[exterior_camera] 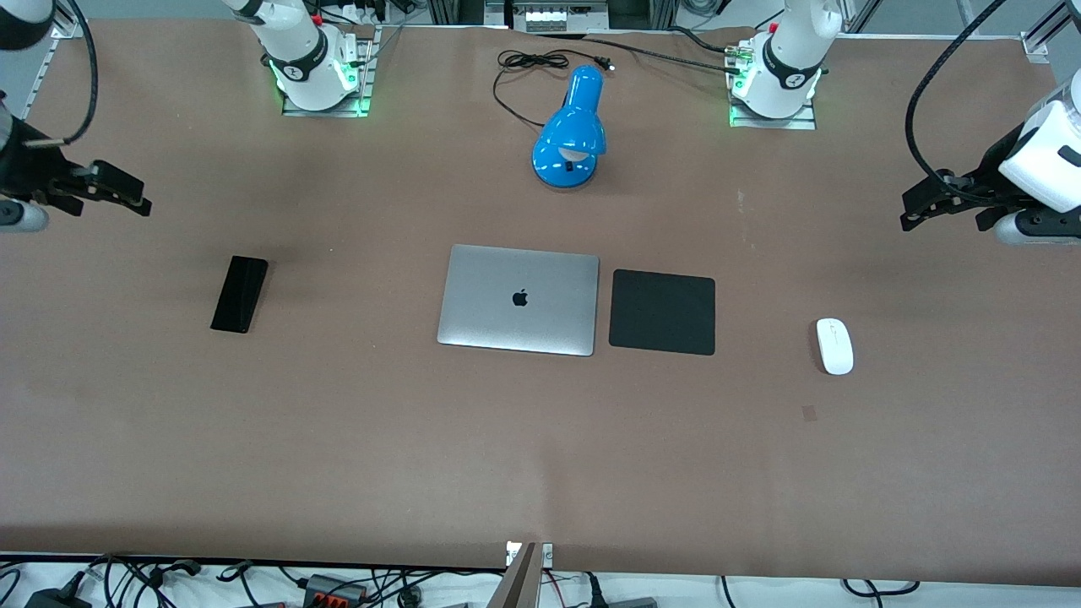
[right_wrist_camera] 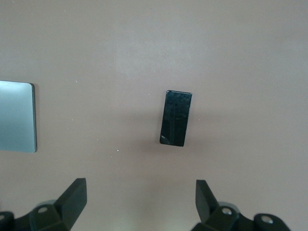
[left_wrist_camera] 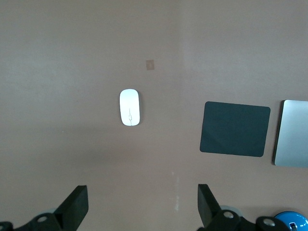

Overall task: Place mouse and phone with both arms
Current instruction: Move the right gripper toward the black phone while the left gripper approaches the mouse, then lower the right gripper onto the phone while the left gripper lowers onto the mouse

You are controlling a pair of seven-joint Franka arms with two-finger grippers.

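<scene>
While both arms hang high at the two ends of the bench (exterior_camera: 540,456), the step in hand, as I judge it, is the first reach: each arm must come down on its own item. The left gripper (left_wrist_camera: 142,204) hovers over bare bench at its arm's end, fingers spread wide, with the mouse (left_wrist_camera: 130,107) lying flat below it, nearer the front camera than the gripper's spot. The right gripper (right_wrist_camera: 139,202) hovers at its own end, fingers likewise spread and holding nothing, with the phone (right_wrist_camera: 176,118) flat on the bench under it.

To do this well, each gripper should probably centre over its item first and turn so the fingers close across the narrow width. The phone is thin and glossy, so the fingers likely need to reach right down to the bench. The mouse is smooth and rounded and may slip if pinched high.

A closed silver laptop (exterior_camera: 518,299) sits mid-bench, with a black pad (exterior_camera: 662,312) just beside it toward the left arm's end; the mouse lies well apart from the pad. A blue lamp (exterior_camera: 571,131) with its cord (exterior_camera: 522,76) stands farther from the front camera than the laptop. Nothing blocks either descent.
</scene>
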